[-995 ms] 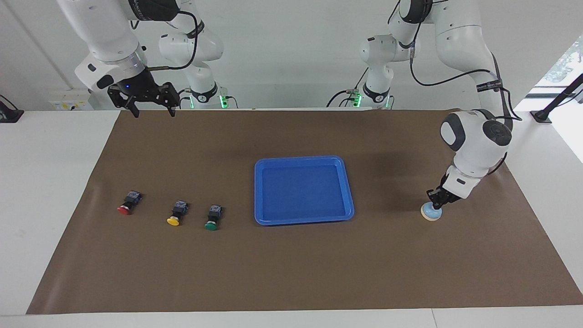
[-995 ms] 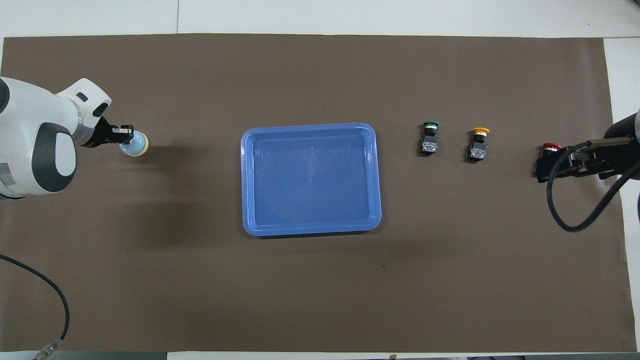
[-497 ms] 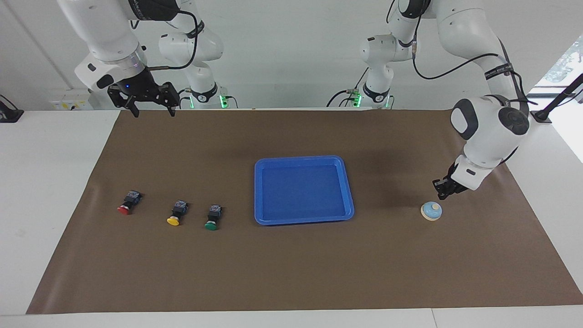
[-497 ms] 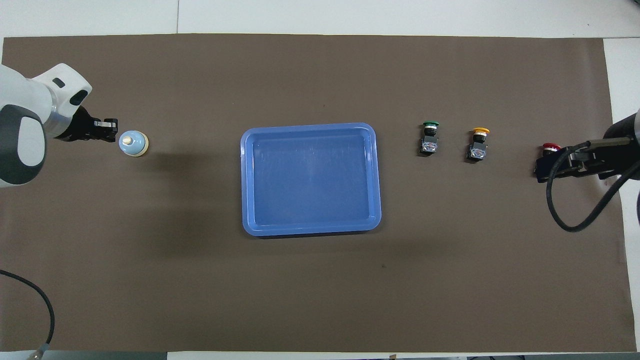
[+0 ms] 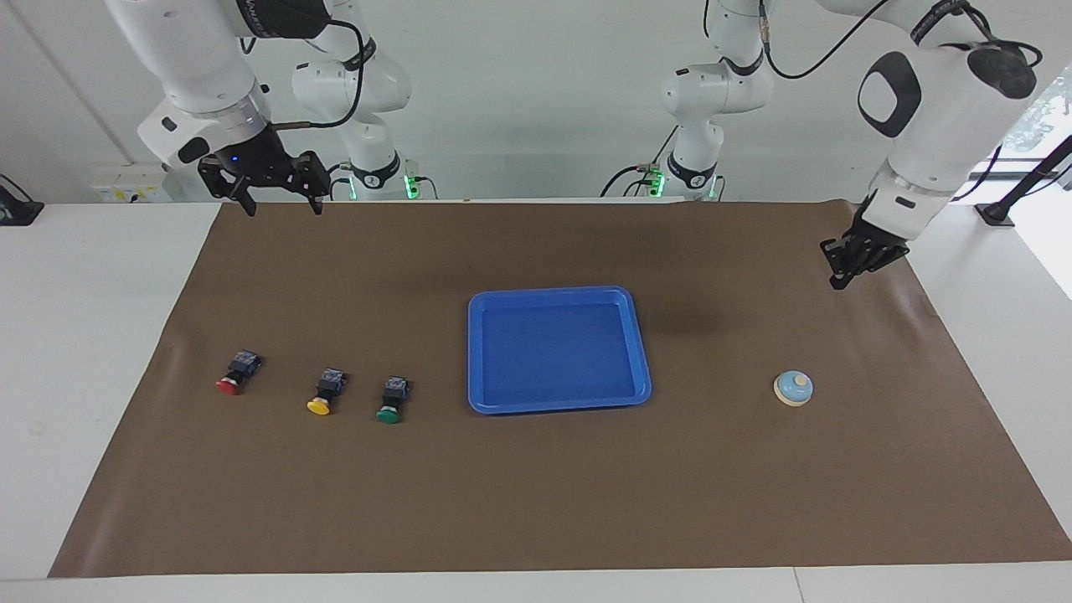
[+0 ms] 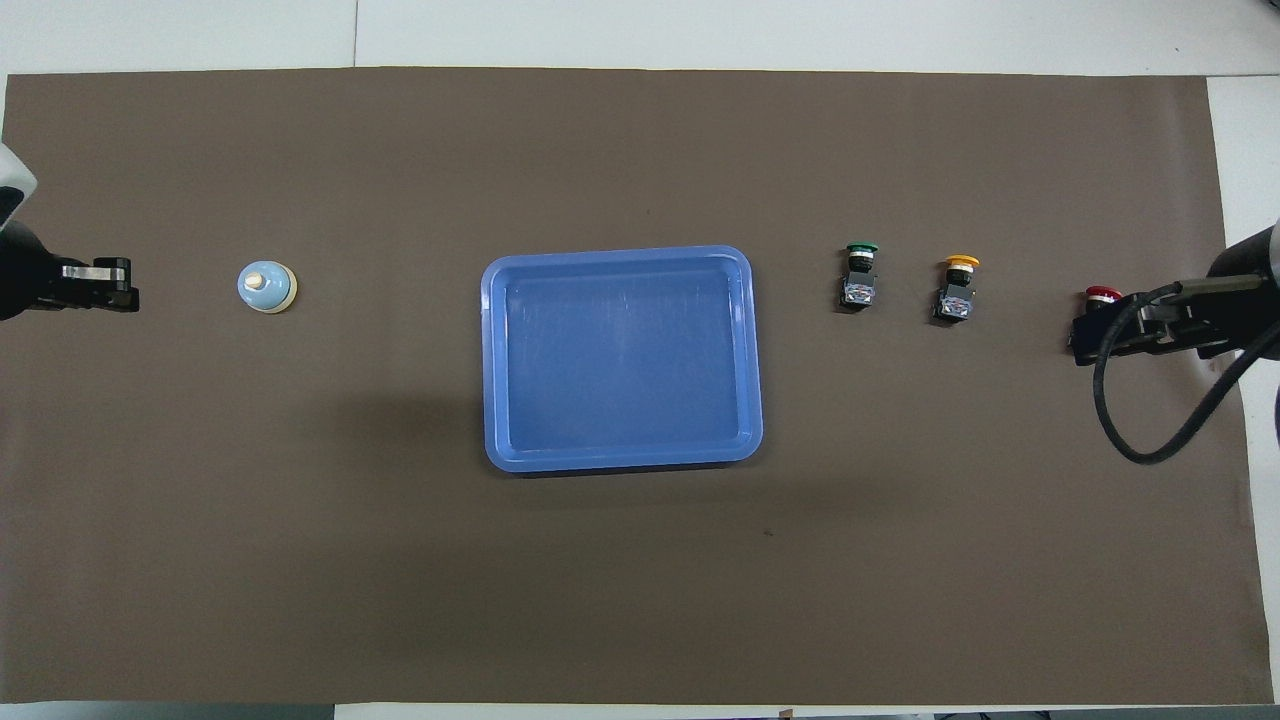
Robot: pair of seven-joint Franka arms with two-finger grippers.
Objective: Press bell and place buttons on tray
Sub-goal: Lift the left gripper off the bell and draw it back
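Facing view | left gripper (image 5: 837, 280) closed, raised over mat (image 5: 536, 502) edge | right gripper (image 5: 280, 201) open, waiting

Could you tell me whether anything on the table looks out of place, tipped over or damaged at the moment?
Nothing stands out. The bell sits upright on the mat, the tray lies flat and bare, and the red button, yellow button and green button lie in a tidy row beside the tray, all on their sides, caps pointing away from the robots.
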